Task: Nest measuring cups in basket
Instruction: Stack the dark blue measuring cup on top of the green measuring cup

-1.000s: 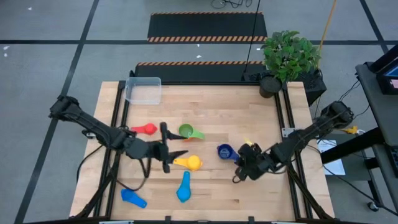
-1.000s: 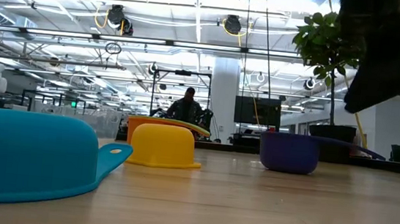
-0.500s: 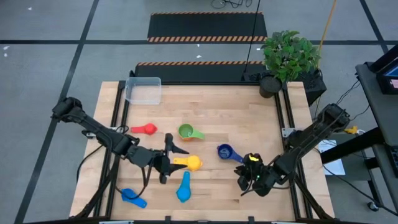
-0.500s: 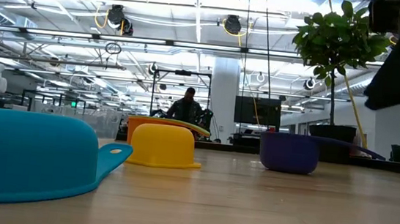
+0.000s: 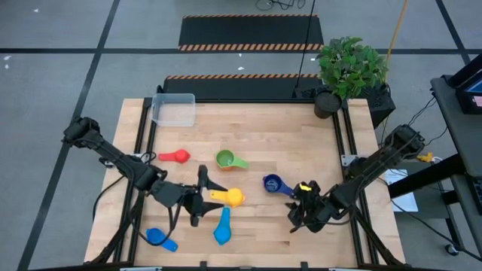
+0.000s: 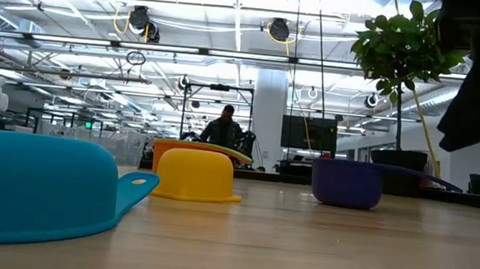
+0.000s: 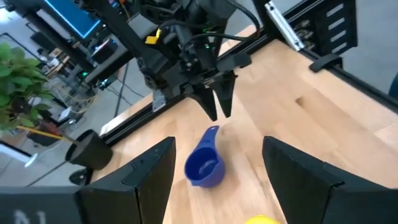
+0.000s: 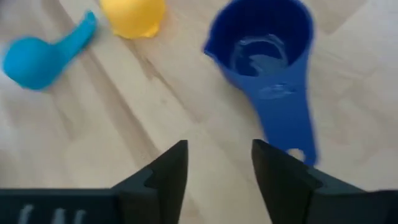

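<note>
My left gripper (image 5: 205,196) is open and empty just left of the upside-down yellow cup (image 5: 232,198). My right gripper (image 5: 296,211) is open and empty, its fingers pointing down just near-right of the navy cup (image 5: 273,183), close to the handle's end (image 8: 289,134) without touching. The navy cup stands upright on its base (image 7: 205,167). The red cup (image 5: 178,156) and green cup (image 5: 226,159) lie farther back, and two light blue cups (image 5: 224,226) (image 5: 158,238) lie near the front edge. An orange rim (image 6: 161,147) shows behind the yellow cup (image 6: 194,176). The clear basket (image 5: 175,110) stands at the far left corner.
A potted plant (image 5: 348,69) in a black pot stands at the far right corner. Bare wood lies between the basket and the cups. A person (image 6: 226,126) stands far off in the room behind the table.
My right gripper has opened wider, staying beside the navy cup. My left gripper has gone a little toward the near edge, staying open beside the yellow cup. No cup has moved.
</note>
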Robot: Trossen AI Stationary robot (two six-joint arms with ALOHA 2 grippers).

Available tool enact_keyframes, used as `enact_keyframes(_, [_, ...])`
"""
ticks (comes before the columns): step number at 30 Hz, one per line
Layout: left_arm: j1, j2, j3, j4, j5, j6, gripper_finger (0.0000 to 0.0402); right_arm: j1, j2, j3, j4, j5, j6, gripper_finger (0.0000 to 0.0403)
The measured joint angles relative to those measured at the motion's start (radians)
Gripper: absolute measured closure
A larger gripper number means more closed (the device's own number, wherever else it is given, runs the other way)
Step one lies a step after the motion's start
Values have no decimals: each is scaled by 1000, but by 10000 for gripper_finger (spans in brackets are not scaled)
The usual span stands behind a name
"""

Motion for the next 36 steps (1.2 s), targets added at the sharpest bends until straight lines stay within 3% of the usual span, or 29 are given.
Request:
enact_keyframes(7, [23,0,0,-3,-102,20,158,-60,-4,-3,-27,-4,-279,140])
enact_keyframes(14, [16,-78,1,-92,-149,-6,158,-39,-3,-46,-24,7,-335,79])
enact_keyframes(26, [16,-252,2,-198,-155,-90,158,-80,-3,-181,41,-31,-319,74])
enact_keyframes(31, [17,-269,1,-221,-155,-99,158,-140,-7,-288,213,-119,-391,83])
enact_keyframes(36, [17,-270,1,-219,-162,-90,158,-162,-8,-308,229,-126,-490,109])
